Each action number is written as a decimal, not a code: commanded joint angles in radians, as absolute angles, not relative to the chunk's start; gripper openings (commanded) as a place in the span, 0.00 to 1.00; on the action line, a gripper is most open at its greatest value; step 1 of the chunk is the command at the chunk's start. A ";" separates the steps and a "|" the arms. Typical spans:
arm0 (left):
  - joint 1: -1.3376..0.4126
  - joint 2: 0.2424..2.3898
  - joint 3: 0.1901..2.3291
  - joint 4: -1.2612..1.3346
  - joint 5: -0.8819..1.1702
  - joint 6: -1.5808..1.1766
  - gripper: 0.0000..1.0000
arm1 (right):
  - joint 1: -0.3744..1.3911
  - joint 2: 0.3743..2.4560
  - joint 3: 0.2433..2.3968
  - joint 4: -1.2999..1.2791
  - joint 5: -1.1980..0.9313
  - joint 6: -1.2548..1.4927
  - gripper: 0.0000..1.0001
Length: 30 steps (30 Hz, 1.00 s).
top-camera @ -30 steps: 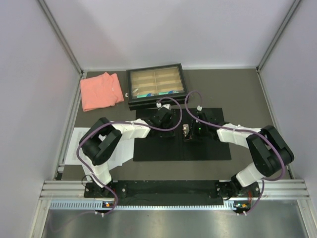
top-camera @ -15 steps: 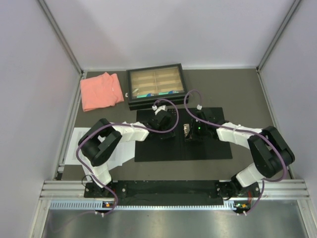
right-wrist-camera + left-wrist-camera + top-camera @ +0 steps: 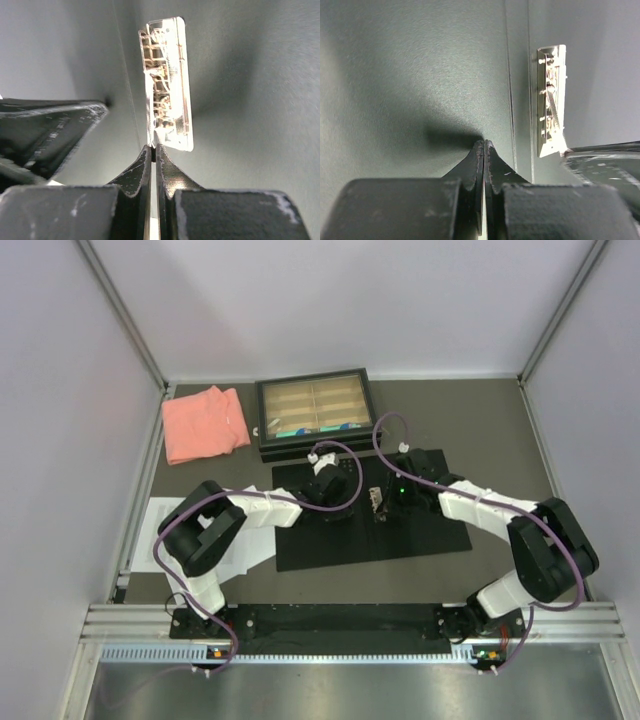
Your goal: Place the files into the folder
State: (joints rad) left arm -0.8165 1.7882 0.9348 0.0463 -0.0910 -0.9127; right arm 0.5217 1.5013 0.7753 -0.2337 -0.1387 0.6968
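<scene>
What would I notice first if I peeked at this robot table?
The big open black folder in the middle of the table, with both arms bent over it. The left end effector and right end effector are shut, tips down near its clip mechanism. Next comes the salmon-pink cloth at the far left, beside a black-framed tray.

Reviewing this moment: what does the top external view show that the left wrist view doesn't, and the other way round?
Only the top external view: the pink cloth, the black tray and the printed sheets, which lie left of the folder, not in it. Only the left wrist view: the left claw close up, its tips shut just beside the folder's spine crease. Both: the open folder's black inside and its metal clip.
</scene>
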 commanded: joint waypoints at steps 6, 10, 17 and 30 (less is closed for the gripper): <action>-0.842 1.776 0.922 -0.028 -0.129 -0.865 0.00 | 0.518 1.485 0.864 -0.338 -0.113 0.618 0.00; -0.844 1.773 0.920 -0.012 -0.106 -0.851 0.00 | 0.514 1.480 0.854 -0.232 -0.215 0.614 0.05; -0.844 1.773 0.923 -0.008 -0.086 -0.838 0.00 | 0.495 1.411 0.816 -0.158 -0.287 0.617 0.63; -0.850 1.792 0.940 -0.008 -0.074 -0.842 0.00 | 0.495 1.489 0.813 -0.008 -0.407 0.631 0.69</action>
